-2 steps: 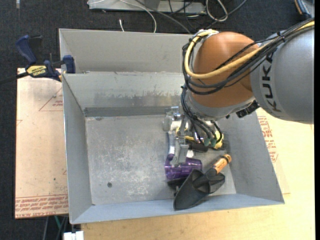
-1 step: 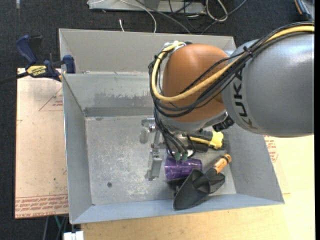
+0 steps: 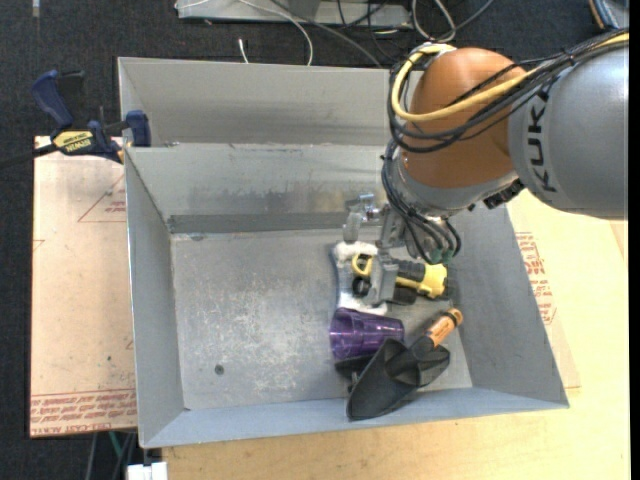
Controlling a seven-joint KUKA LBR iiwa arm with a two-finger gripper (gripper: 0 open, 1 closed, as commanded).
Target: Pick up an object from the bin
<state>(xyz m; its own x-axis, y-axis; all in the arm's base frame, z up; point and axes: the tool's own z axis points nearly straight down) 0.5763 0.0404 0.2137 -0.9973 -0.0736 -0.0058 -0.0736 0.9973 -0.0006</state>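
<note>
The gripper [image 3: 378, 268] hangs low by the bin's [image 3: 250, 308] right wall, right over a yellow-and-black tool [image 3: 425, 281] that juts out to its right, with a purple cup [image 3: 360, 333] and black scoop [image 3: 392, 380] nearer the front edge; whether the gripper is open or closed cannot be told.

Bin [image 3: 250, 268]: plain grey, I see.
Cup [image 3: 360, 333]: purple.
Tool handle [image 3: 441, 326], right of the cup: orange, black tip.
Pointed thing [image 3: 392, 378], near edge: I read black.
Clip-like item [image 3: 428, 280], farther back: yellow and black.
Wrist cover [image 3: 460, 118]: orange.
</note>
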